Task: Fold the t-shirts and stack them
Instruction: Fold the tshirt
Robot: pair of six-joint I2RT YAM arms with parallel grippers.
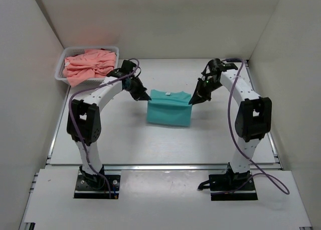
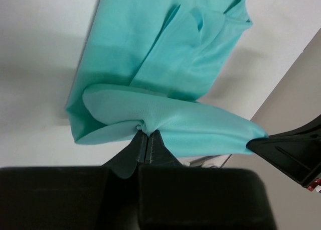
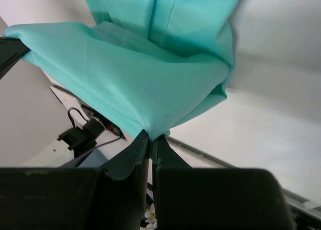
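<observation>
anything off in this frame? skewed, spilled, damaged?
Nothing stands out. Teal t-shirt hangs pinched between left tool and right tool, one corner each; pink t-shirts sit crumpled in the basket, nothing spilled.

the teal t-shirt (image 1: pixel 169 109), held between left gripper (image 1: pixel 146 96) and right gripper (image 1: pixel 192 101), bars mid-table. the table (image 1: pixel 165 144) lies open on its near side; a mesh basket (image 1: pixel 60 72) fills the far-left corner.

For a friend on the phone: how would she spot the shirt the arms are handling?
Look at the middle of the white table. There a shirt is pinched by two corners, one in the left tool, one in the right tool. It alone is teal-green; the other shirts are pink, heaped in the basket at the far left.
</observation>
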